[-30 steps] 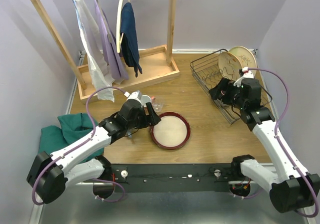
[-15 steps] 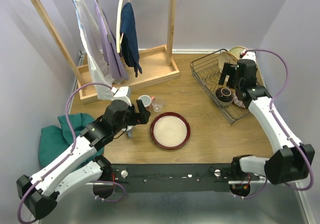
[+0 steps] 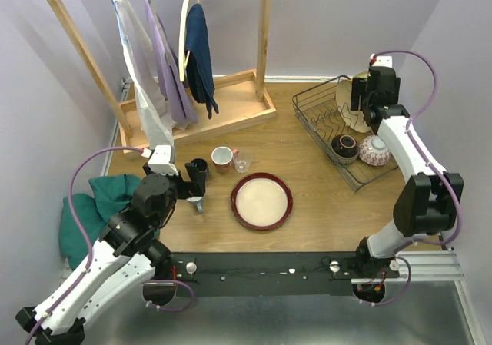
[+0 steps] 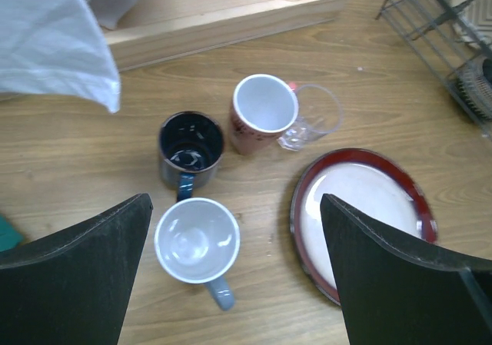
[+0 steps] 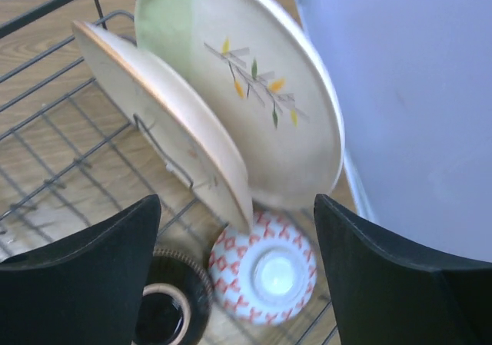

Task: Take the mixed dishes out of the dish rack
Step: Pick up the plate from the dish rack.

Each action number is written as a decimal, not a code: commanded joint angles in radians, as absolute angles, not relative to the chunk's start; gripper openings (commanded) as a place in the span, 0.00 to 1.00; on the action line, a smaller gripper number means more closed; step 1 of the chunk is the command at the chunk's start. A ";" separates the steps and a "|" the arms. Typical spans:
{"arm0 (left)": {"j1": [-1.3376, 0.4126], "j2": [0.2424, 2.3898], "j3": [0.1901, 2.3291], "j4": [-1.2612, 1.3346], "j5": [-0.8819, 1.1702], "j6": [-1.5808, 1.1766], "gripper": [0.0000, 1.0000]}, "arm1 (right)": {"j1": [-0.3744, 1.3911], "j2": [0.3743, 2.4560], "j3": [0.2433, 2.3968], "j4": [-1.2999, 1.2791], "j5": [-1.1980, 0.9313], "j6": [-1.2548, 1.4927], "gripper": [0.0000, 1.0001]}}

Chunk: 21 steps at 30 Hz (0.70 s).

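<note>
From above I see the dish rack (image 3: pixel 311 101) at the far right corner of the table (image 3: pixel 323 222). Two plates (image 3: pixel 350 103) stand up between its tines, so they can't roll. My right gripper (image 3: pixel 360 101) hangs over them with its jaws apart, holding nothing. My left gripper (image 3: pixel 194 176) is near the left side, wide apart and empty too. Its camera shows the unloaded things set close together: a dark blue mug (image 4: pixel 191 147), a red mug (image 4: pixel 264 111), a clear glass (image 4: pixel 311 118), a pale blue mug (image 4: pixel 196 240) and the red-rimmed plate (image 4: pixel 361 207) lying flat. The right camera shows the twig plate (image 5: pixel 254 91) leaning behind a plain cream plate (image 5: pixel 169 130). Below them sit a red-patterned bowl (image 5: pixel 265 272), upside down, and a dark bowl (image 5: pixel 165 310). I think a plate comes next.
</note>
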State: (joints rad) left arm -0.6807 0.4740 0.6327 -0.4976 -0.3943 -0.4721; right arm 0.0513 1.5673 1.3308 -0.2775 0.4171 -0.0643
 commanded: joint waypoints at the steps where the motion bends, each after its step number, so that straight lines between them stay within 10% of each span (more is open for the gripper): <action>1: -0.675 0.420 0.583 -0.443 -0.477 -0.390 0.99 | 0.041 1.663 1.449 -0.241 0.388 -0.219 0.84; 21: -0.623 0.445 0.569 -0.393 -0.408 -0.365 0.99 | 0.037 1.870 1.571 -0.270 0.388 -0.440 0.19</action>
